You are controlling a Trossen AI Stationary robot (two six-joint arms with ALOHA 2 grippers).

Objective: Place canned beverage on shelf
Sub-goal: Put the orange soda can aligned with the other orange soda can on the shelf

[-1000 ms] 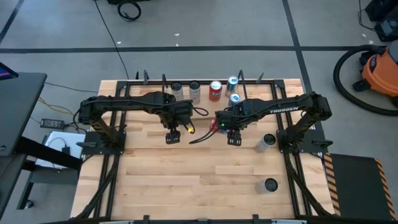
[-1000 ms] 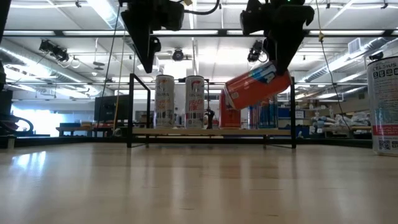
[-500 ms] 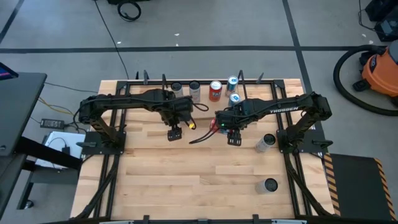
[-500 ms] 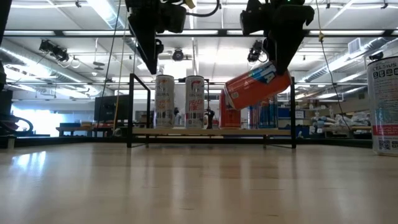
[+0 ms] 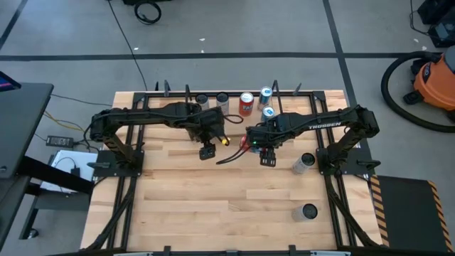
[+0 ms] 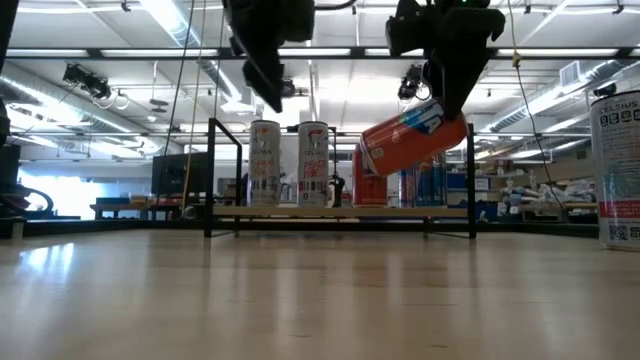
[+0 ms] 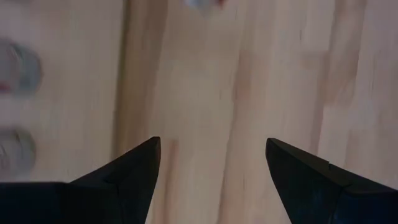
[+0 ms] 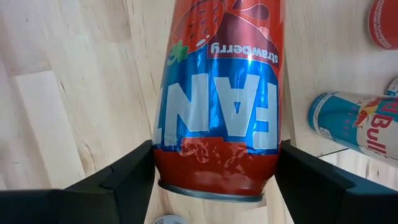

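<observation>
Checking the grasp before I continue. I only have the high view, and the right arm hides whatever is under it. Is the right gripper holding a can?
Observer: Yes. The right gripper is shut on a soda can, red and blue with a strawberry label, one finger on each side.
Operator: Lifted or resting?
Observer: Lifted. The low view shows it tilted in the air, on the camera's side of the shelf.
Operator: Left side?
Observer: The left gripper is open and empty, with only bare table beneath it.
</observation>
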